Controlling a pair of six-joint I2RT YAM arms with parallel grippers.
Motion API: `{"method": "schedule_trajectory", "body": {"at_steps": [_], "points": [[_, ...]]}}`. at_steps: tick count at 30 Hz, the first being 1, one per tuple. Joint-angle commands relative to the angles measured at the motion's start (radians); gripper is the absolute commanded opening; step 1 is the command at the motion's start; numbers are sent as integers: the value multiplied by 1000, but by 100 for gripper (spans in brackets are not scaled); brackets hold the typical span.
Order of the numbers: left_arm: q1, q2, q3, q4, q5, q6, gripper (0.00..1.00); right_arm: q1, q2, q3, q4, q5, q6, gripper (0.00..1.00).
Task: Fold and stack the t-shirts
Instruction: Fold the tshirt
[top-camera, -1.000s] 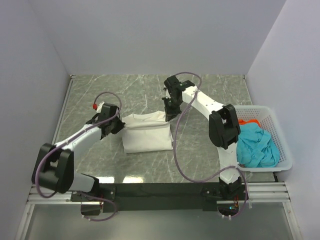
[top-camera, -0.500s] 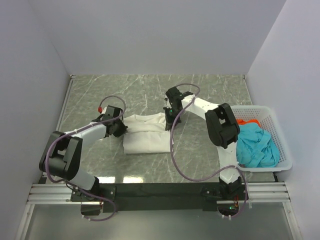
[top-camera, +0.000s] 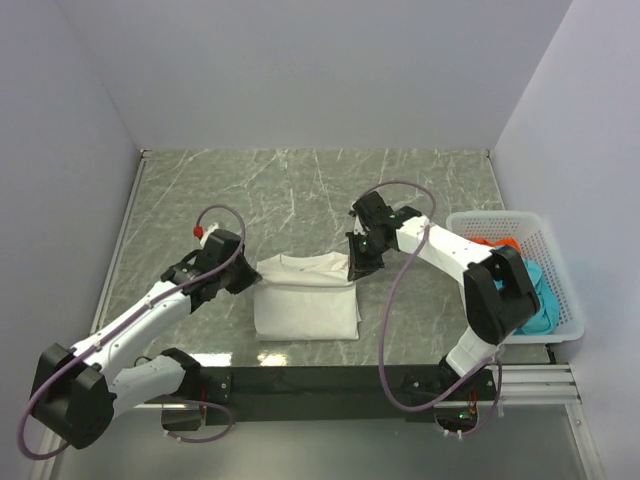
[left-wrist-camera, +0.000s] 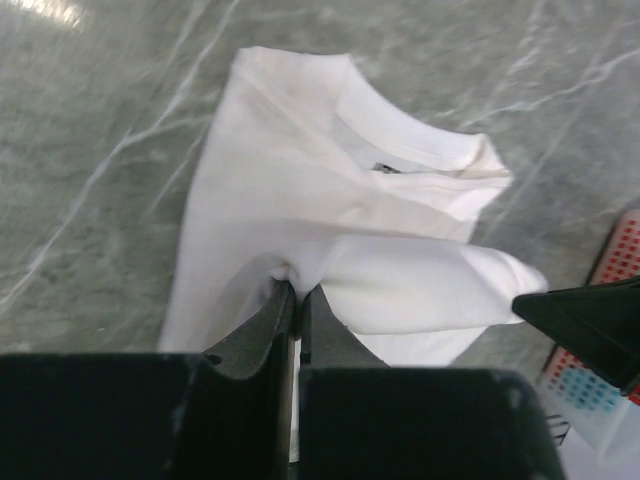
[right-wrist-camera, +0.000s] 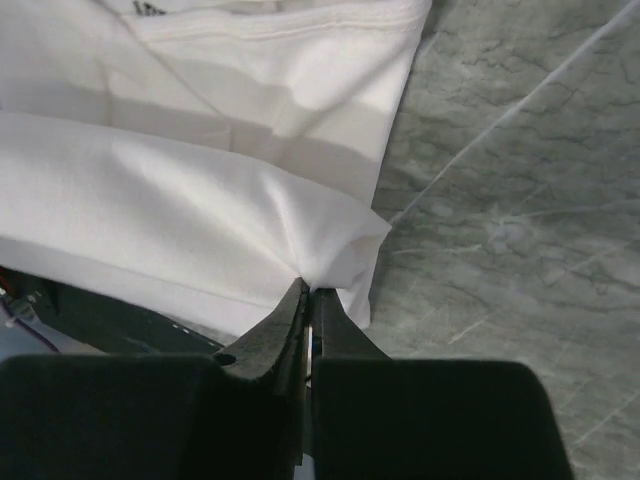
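Observation:
The white t-shirt (top-camera: 305, 300) lies partly folded on the marble table, its plain side up and its print hidden. My left gripper (top-camera: 248, 277) is shut on the shirt's left edge (left-wrist-camera: 300, 270). My right gripper (top-camera: 357, 268) is shut on its right edge (right-wrist-camera: 330, 262). Both hold a fold of cloth just above the table. The shirt's collar (left-wrist-camera: 400, 150) points away from the arms. The teal t-shirt (top-camera: 535, 300) and a bit of the red-orange one (top-camera: 497, 243) lie in the basket at the right.
A white mesh basket (top-camera: 560, 262) stands at the table's right edge, near the right arm's elbow. Grey walls close the table on the left, back and right. A black rail (top-camera: 320, 382) runs along the near edge.
Both grippers have pulled the white shirt toward the near edge and slightly right, and the held fold is still raised off the table. The right arm's elbow has swung over the basket.

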Motion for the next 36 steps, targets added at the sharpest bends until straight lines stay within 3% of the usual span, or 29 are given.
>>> {"method": "schedule_trajectory", "body": {"at_steps": [1, 21, 36], "points": [[1, -11, 87, -7, -20, 37, 1, -5, -60, 36, -33, 56, 10, 0], [9, 102, 187, 146, -133, 120, 1, -63, 38, 190, -101, 27, -24, 0], [52, 299, 81, 536, -139, 199, 1, -123, 228, 278, 16, 7, -19, 0]]}}
